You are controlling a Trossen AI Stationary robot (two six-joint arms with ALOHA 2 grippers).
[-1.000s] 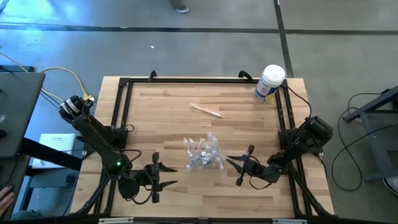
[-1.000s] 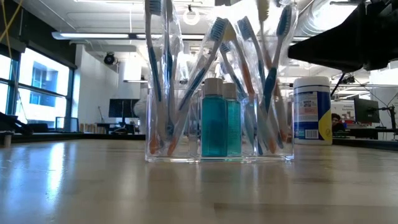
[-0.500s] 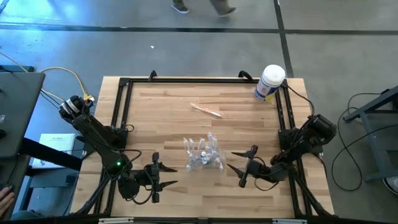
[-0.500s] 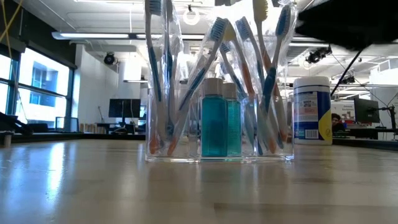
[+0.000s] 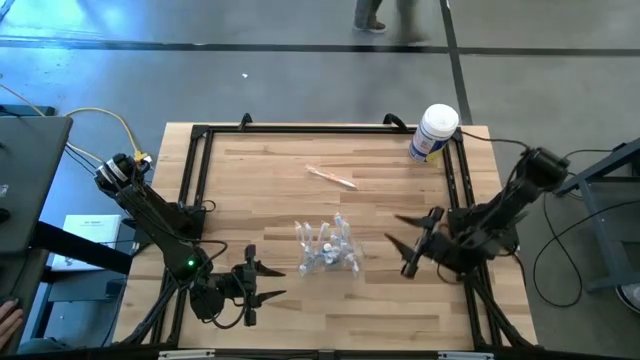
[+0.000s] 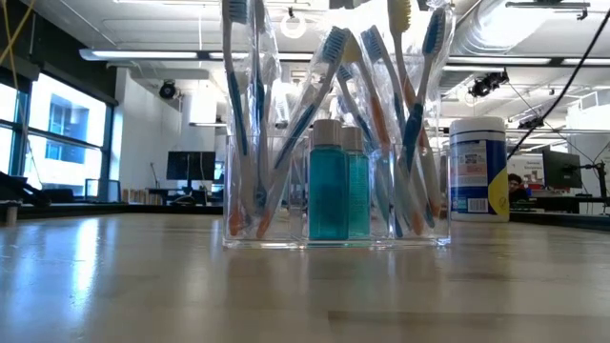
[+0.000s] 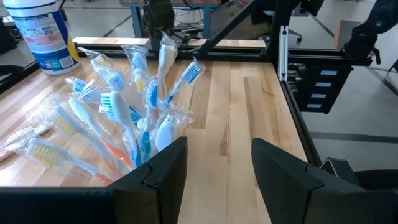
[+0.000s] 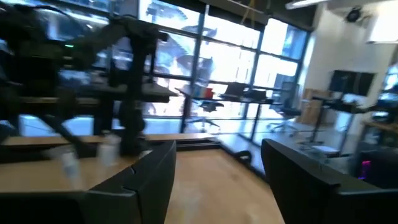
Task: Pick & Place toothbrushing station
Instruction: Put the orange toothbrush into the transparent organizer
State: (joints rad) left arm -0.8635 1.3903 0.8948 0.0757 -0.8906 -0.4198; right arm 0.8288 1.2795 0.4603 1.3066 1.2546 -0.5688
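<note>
One toothbrushing station [image 5: 327,248] stands between two spread, empty grippers: left gripper [image 5: 262,281] just beside it, right gripper [image 5: 408,242] a little farther off. One white tub [image 5: 434,132] sits beyond the right gripper.

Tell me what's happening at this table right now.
Nothing is held. The small clear plastic holder packed with wrapped toothbrushes and teal bottles stands mid-table. The right gripper hangs open just to its right, raised off the wood; the left gripper waits open near the front edge. A white cylindrical tub with a blue label stands at the far right corner.
</note>
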